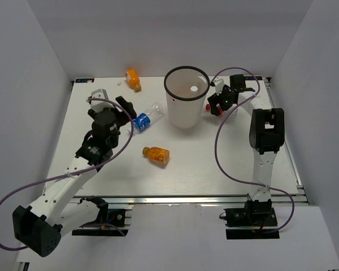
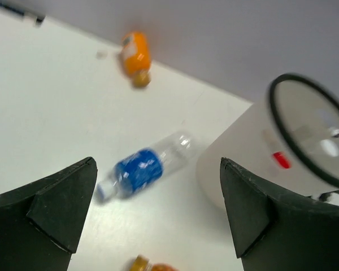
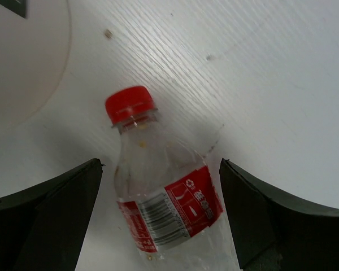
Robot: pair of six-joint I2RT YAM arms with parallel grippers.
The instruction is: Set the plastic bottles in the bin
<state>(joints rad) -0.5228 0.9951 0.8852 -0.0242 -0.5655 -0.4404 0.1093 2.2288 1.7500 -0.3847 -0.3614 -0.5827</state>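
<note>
Right jaws are spread wide open, one finger on each side of a red-capped bottle (image 3: 164, 203) that's lying on its side on the table (image 1: 203, 164). There's a gap on both sides, so neither finger is touching it and it's not being gripped. The red cap points away from the wrist, toward the bin (image 1: 183, 116), which stands just beside it. From the top camera that whole bit sits close against the right side of the bin.

Left jaws are open as well, with nothing between them. A little way ahead of them a blue-label bottle (image 2: 137, 172) lies on its side, narrow end toward the jaws, other end close to the bin's left side.

Further out there are two stubby orange bottles, both lying down. One (image 1: 156, 154) is mid-table, nearer the arms. The other (image 1: 133, 79) is way back by the far edge, well apart from everything else.

The bin is upright, white with a black rim. Something small and red shows on its outside wall, but I can't tell what it is
</note>
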